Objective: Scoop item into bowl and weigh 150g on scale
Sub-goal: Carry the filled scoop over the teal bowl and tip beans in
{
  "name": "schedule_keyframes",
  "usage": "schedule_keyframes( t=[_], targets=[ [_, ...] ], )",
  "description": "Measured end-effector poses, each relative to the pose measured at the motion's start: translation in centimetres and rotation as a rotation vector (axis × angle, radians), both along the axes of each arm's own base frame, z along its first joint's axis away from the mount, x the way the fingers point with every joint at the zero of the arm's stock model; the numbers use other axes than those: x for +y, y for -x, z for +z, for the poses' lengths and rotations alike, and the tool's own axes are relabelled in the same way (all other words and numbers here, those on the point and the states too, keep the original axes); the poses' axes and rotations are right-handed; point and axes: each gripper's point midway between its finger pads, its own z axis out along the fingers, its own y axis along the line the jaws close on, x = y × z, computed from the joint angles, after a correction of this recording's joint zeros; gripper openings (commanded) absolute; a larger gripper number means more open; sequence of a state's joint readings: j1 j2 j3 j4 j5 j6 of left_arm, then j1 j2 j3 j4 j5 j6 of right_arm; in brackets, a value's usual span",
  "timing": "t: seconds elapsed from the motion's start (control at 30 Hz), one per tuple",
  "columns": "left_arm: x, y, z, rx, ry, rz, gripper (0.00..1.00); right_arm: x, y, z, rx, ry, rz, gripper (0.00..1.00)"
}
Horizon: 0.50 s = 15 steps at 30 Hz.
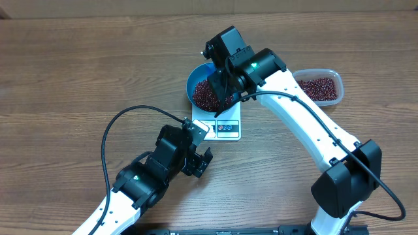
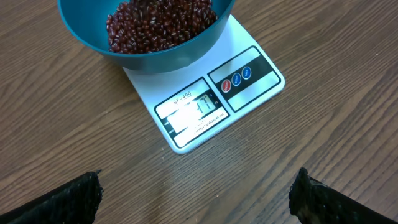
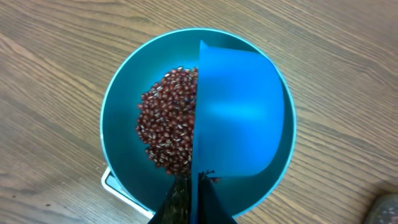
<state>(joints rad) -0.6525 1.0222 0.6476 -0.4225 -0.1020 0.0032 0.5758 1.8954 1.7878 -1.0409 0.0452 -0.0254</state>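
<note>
The right gripper (image 3: 196, 190) is clenched on the handle of a small blue scoop (image 3: 239, 112). The scoop hangs tipped over the blue bowl (image 3: 121, 93) and covers its 3 o'clock half in the right wrist view. The red-brown beans (image 3: 166, 121) lie heaped in the bowl's 9 o'clock half. The bowl sits on the white scale (image 2: 180, 142), overhanging its back part.

In the overhead view a clear tub (image 1: 339, 85) with more beans stands at 3 o'clock of the bowl, well apart. The left gripper (image 1: 204, 163) is released, jaws wide and holding nothing. It hovers over the table (image 1: 78, 65) at 7 o'clock of the scale, with its camera aimed at the display (image 2: 191, 112). Glare washes out the digits, so the weight cannot be read.

The step in hand looks like the pour. To do it well, tip the scoop slowly so the beans trickle rather than dump. Keep its lip inside the rim but off the bowl wall, since any touch would load the scale and falsify the reading. Pause between trickles so the number can settle. Near the target, add only a few beans at a time.
</note>
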Motion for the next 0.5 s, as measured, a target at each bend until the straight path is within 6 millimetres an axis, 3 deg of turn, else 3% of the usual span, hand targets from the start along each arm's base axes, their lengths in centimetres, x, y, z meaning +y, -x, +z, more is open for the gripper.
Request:
schedule_keyframes(
  t=[0.5],
  targets=[
    [0.0, 0.0, 0.0, 0.0, 0.0, 0.0, 1.0, -1.3, -0.1, -0.2, -0.012, 0.063, -0.029, 0.04]
  ],
)
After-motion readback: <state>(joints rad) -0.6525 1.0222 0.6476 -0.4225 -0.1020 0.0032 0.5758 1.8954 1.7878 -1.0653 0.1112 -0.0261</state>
